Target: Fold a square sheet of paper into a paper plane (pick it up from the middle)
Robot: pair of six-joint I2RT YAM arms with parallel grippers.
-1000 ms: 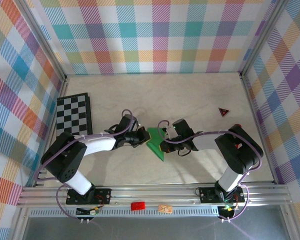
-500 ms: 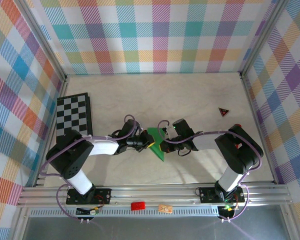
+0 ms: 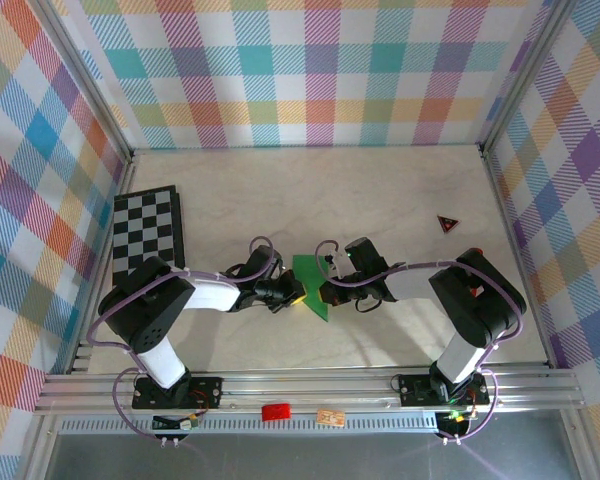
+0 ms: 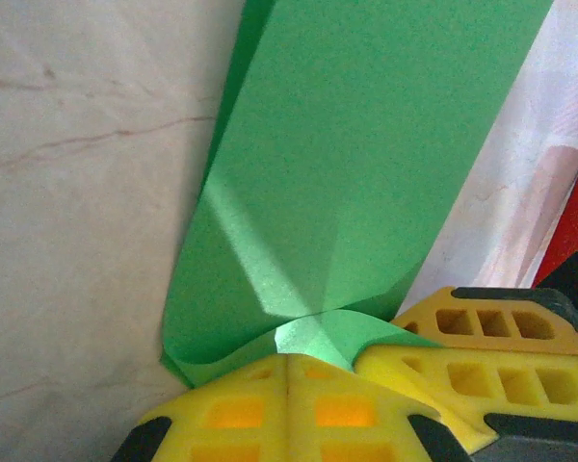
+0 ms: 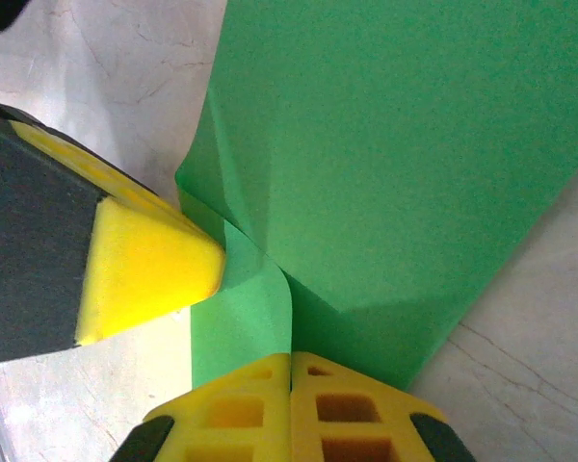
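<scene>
So the green paper sheet (image 3: 310,275) isn't a flat square at this point. It's folded into a longish strip with a straight far edge that narrows to a point at the near end, and it lies on the table (image 3: 380,200) right between the two claws. On the left wrist cam the green paper sheet (image 4: 366,173) runs straight away from the fingertips, with a couple of soft creases fanning out from its near end. That end curls up into the left gripper (image 4: 287,371), whose yellow pads are pressed together on that curled edge. It's the same on the right wrist cam – the right gripper (image 5: 291,371) is squeezed closed on a little flap of the paper (image 5: 405,154), and the other claw's yellow pad (image 5: 149,260) is just off to its left, touching the fold. From above, the left gripper (image 3: 296,295) and right gripper (image 3: 324,293) face each other, nearly tip to tip. Compared with a second ago, the left claw has slid toward the near edge and in closer to the right one – the right hardly budged. The paper's far end still looks squared off.
</scene>
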